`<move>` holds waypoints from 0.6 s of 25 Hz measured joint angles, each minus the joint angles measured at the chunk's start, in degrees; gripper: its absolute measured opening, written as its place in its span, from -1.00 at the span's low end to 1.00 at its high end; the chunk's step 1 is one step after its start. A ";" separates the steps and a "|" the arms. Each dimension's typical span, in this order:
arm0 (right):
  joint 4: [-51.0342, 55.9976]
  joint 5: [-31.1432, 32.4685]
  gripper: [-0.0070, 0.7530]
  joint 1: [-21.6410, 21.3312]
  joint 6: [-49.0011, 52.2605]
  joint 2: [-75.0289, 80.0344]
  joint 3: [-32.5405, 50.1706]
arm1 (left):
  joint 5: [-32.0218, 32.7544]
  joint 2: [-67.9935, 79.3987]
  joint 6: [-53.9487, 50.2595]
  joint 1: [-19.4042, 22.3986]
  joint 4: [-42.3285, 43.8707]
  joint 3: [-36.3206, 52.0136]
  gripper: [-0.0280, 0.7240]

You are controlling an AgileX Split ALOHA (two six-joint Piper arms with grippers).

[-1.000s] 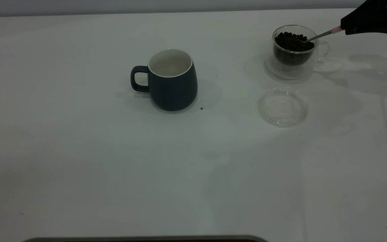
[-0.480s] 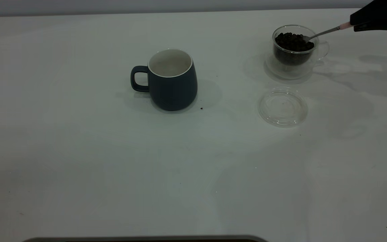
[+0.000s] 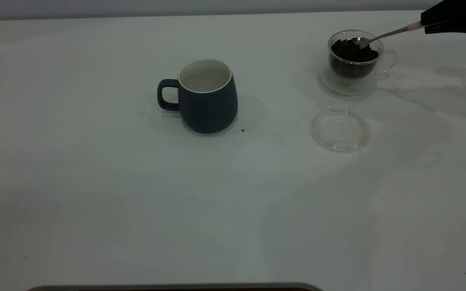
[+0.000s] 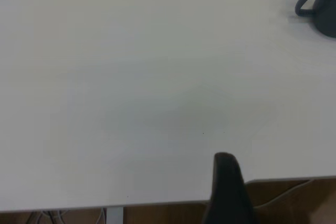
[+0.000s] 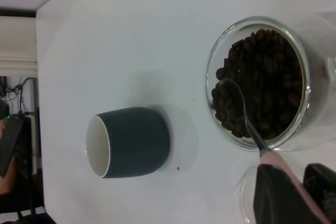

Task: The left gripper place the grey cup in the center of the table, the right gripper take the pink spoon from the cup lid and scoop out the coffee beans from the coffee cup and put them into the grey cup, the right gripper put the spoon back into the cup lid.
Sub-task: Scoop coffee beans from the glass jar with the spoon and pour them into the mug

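The grey cup [image 3: 206, 95] stands upright at the table's [image 3: 95, 182] middle, handle to the left; it also shows in the wrist views [image 4: 325, 9] [image 5: 134, 142]. At the far right stands the coffee cup [image 3: 354, 60] [image 5: 257, 82], filled with coffee beans [image 3: 352, 50] [image 5: 268, 77]. My right gripper [image 3: 451, 18] [image 5: 299, 177] is shut on the pink spoon's [image 3: 382, 35] [image 5: 283, 166] handle. The spoon's metal bowl lies on top of the beans inside the rim. The cup lid [image 3: 340, 128] [image 5: 247, 198] lies in front of the coffee cup with nothing on it. My left gripper [image 4: 227, 182] hovers near the table's edge, far from the grey cup.
A few dark specks lie on the table near the grey cup [image 3: 242, 130]. The table's near edge and a dark strip [image 3: 176, 287] show at the bottom of the exterior view.
The right gripper drew back to the right and rose slightly. The spoon's bowl lifted from deep in the beans and now lies flatter on top of them.
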 joint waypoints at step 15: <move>4.18 6.09 -0.72 -3.03 0.59 0.69 0.00 | 0.00 0.00 0.00 0.00 0.00 0.00 0.58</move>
